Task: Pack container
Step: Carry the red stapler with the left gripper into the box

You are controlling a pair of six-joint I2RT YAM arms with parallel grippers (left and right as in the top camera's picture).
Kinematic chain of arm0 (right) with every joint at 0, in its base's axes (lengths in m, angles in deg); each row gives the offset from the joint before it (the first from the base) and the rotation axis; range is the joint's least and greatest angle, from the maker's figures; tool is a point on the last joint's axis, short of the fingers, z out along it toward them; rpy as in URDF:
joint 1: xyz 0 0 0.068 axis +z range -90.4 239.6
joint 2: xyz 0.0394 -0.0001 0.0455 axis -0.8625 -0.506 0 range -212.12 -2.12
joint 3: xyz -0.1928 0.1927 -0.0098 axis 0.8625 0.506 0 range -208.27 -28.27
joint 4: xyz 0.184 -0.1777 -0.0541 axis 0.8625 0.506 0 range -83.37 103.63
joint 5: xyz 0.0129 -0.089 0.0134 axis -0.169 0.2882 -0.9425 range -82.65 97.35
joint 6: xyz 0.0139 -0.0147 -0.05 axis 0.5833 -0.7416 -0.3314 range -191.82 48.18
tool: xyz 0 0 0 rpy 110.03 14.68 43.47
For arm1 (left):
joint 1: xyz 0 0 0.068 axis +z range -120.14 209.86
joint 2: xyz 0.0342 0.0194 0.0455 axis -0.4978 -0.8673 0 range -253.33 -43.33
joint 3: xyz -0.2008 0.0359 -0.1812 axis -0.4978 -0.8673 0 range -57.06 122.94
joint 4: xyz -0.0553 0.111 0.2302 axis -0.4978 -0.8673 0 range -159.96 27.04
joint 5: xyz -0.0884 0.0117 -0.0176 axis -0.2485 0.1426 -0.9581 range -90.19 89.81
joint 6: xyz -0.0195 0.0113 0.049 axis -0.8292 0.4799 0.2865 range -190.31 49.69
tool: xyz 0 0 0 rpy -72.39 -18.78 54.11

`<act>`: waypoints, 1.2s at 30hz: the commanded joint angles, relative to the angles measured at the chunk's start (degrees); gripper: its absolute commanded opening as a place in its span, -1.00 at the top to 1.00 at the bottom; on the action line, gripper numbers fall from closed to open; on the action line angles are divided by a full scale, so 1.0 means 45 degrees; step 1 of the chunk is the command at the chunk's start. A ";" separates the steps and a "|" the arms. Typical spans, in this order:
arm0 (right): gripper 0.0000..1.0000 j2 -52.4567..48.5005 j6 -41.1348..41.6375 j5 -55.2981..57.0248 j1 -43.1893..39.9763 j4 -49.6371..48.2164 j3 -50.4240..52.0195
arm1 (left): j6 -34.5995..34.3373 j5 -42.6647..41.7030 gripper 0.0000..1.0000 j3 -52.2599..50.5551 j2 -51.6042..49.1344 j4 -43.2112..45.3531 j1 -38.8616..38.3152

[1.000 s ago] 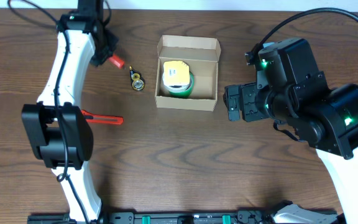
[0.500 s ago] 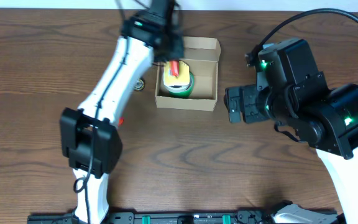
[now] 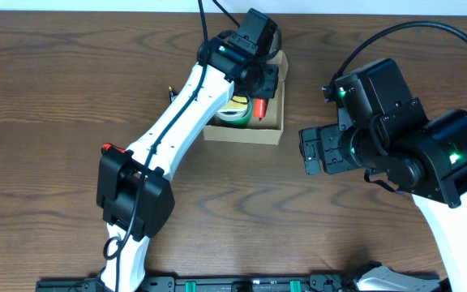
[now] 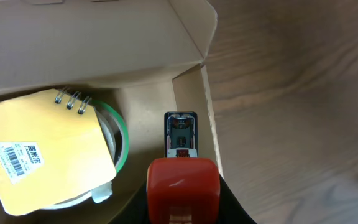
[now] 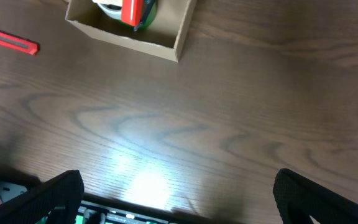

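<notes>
The left fingers (image 4: 232, 210) pinch a red stapler (image 4: 182, 186) just over the container (image 3: 242, 135), top middle of the frame, lengthwise beside its right wall. The right fingers (image 5: 319, 196) are wide, farther away.

left arm (image 3: 181, 113) crossing container (image 3: 242, 132) left side, front approach open

- A dark brown wood-grain bench (image 3: 217, 203) fills the view.
- A bright glare (image 5: 145, 180) reflects off its near surface.
- A pale strip (image 3: 55, 6) runs along the far edge.
</notes>
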State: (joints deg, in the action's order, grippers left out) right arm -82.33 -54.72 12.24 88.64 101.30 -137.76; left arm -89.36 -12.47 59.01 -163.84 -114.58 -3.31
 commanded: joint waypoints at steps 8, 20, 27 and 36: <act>-0.98 -0.0010 -0.0194 0.0049 -0.0102 0.0010 -0.0024 | -0.2142 0.0476 0.88 -0.1161 -0.0034 0.1243 -0.0253; -0.98 -0.0010 -0.0194 0.0049 -0.0102 0.0010 -0.0024 | -0.2637 0.0481 0.89 -0.2327 -0.0034 0.2599 -0.0369; -0.98 -0.0010 -0.0194 0.0049 -0.0102 0.0010 -0.0024 | -0.2691 0.0476 0.89 -0.2633 -0.0034 0.3206 -0.0461; -0.99 -0.0010 -0.0199 0.0049 -0.0102 0.0010 -0.0024 | -0.2778 0.0782 0.89 -0.2691 -0.0034 0.3478 -0.0656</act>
State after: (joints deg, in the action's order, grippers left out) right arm -82.33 -54.72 12.24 88.64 101.30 -137.76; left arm -101.44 -10.33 46.92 -163.88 -99.56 -5.87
